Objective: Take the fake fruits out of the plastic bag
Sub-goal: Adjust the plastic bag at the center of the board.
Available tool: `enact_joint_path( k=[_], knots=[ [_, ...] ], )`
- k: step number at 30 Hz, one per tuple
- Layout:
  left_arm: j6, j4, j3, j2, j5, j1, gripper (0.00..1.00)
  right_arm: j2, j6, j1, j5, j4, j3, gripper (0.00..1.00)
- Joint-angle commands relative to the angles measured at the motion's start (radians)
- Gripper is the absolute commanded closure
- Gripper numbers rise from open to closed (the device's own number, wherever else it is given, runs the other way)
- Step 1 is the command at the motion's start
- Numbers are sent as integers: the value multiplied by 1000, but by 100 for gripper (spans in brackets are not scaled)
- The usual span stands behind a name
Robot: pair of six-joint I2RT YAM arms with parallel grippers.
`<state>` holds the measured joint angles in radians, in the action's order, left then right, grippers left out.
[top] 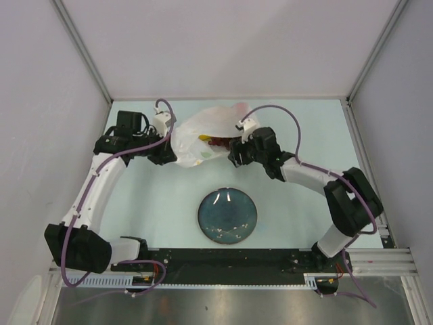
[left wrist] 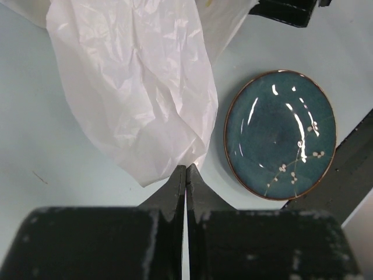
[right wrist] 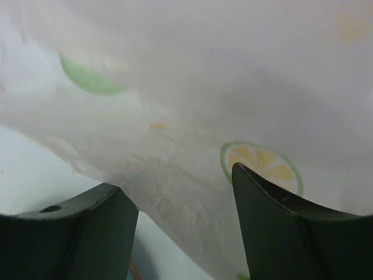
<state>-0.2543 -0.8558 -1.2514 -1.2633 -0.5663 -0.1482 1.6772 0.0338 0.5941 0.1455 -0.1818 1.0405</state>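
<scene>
The plastic bag [top: 196,128], far on the table [top: 298,128], is pinched by the closed left gripper [left wrist: 185,175], while the fake fruits [top: 213,142] at its mouth are flanked just to their right by the nearer, open right gripper [right wrist: 175,178].

- The plastic bag [right wrist: 175,87] is showing translucent white with green-ringed yellow citrus slices.
- The plate [left wrist: 256,134] is showing teal, white blossom sprigs, brown rim.
</scene>
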Motion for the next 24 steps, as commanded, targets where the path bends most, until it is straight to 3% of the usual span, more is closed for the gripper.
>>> enact_joint_path(
  k=[1, 5, 12, 14, 15, 20, 24],
  knots=[
    [-9, -43, 13, 30, -63, 1, 100, -140, 47, 4, 6, 27, -157, 34],
    [-8, -39, 56, 47, -55, 1, 100, -177, 51, -36, 40, 10, -152, 33],
    [12, -25, 21, -8, -63, 1, 100, -128, 95, -71, 189, -7, 16, 30],
    [15, -22, 10, -13, -63, 1, 100, -111, 104, -57, 186, -16, 49, 37],
    [23, -20, 7, -11, -63, 1, 100, -99, 109, -56, 195, -19, 59, 47],
    [36, -42, -39, -18, -78, 2, 100, -45, 164, -60, 244, -4, 151, 51],
    [50, -52, -77, -24, -98, 1, 100, -22, 63, -14, 166, 31, 168, 58]
  ],
)
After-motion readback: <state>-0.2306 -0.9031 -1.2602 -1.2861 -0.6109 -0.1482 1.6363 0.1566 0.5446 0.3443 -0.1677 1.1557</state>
